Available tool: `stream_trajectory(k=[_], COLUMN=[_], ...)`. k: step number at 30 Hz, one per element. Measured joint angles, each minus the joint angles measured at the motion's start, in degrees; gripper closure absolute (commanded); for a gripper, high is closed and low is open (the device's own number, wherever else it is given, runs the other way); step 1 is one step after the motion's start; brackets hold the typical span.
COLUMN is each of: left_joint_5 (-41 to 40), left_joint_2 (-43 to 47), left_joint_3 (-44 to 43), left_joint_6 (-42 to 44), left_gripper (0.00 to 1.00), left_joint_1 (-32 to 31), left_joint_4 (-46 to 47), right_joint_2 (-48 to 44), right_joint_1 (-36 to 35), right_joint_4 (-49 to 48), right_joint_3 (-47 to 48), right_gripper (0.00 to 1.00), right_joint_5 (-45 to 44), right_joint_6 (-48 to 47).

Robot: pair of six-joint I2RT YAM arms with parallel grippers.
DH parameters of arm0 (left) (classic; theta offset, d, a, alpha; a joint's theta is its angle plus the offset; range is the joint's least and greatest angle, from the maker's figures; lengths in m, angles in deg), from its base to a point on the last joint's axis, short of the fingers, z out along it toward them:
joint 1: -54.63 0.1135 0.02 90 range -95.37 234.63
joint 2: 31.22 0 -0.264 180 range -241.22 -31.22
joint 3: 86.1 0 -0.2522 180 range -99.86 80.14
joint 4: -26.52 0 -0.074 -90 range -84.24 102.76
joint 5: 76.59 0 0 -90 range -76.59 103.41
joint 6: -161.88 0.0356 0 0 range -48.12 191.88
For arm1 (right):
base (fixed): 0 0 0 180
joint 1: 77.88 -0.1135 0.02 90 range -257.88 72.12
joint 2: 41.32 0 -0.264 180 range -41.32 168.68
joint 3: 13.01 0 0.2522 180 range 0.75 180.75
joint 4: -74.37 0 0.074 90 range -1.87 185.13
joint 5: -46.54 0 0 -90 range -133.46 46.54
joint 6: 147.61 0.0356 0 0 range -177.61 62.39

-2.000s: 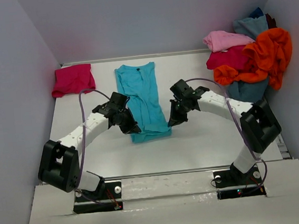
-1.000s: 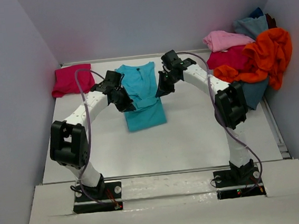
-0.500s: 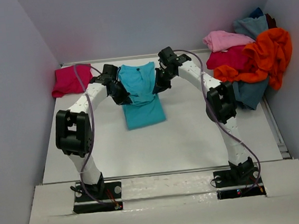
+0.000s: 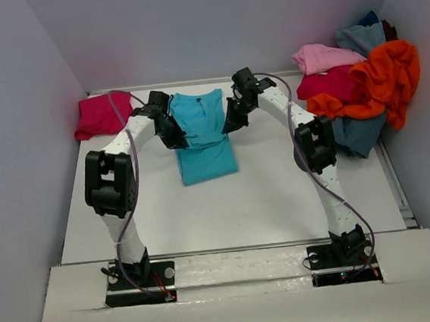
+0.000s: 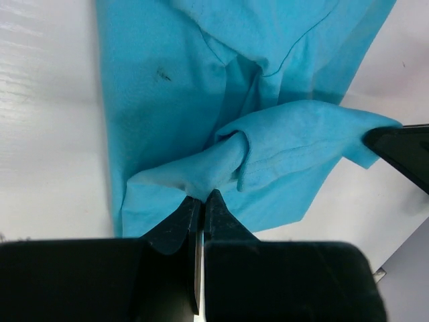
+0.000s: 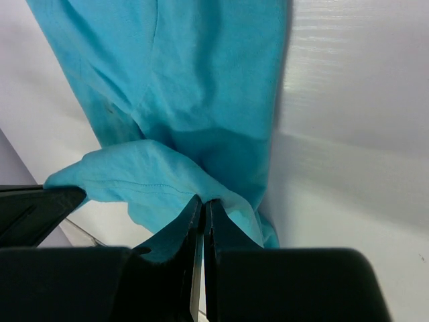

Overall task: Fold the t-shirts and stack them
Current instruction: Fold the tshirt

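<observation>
While the left end effector [image 5: 203,198] and right end effector [image 6: 203,201] clamp its hem corners, the turquoise shirt [image 4: 209,160] looks light and limp, best gripped at edges.

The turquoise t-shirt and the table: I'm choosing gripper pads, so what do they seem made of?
The turquoise t-shirt looks like soft, matte knit cloth, probably cotton jersey: it bunches in loose folds and shows a stitched hem. The table looks hard, smooth and white with a slight sheen, perhaps painted board or laminate; faint streaks catch light.
</observation>
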Motion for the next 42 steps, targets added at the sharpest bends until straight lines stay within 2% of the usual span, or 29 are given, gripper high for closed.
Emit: stream_trajectory(k=[24, 36, 39, 42], left_joint_5=[-1.0, -1.2, -1.2, -1.2], left_joint_2=[-2.6, -6.3, -7.3, -8.2], left_joint_3=[-0.6, -5.9, -7.4, -8.4], left_joint_6=[0.2, 0.8, 1.1, 1.4], left_gripper=[0.94, 0.94, 0.94, 0.94], left_joint_1=[1.2, 2.3, 2.7, 2.8], left_joint_4=[0.8, 0.8, 0.8, 0.6], right_joint_2=[5.3, 6.9, 7.4, 7.6], right_joint_1=[0.0, 0.0, 0.0, 0.3], right_joint_4=[0.1, 0.5, 0.8, 1.0], right_joint_3=[5.9, 7.2, 8.7, 9.0], right_gripper=[0.93, 0.93, 0.89, 0.75], right_joint_5=[4.2, 4.3, 4.3, 4.3], right_joint_6=[-2.8, -3.5, -3.6, -3.8])
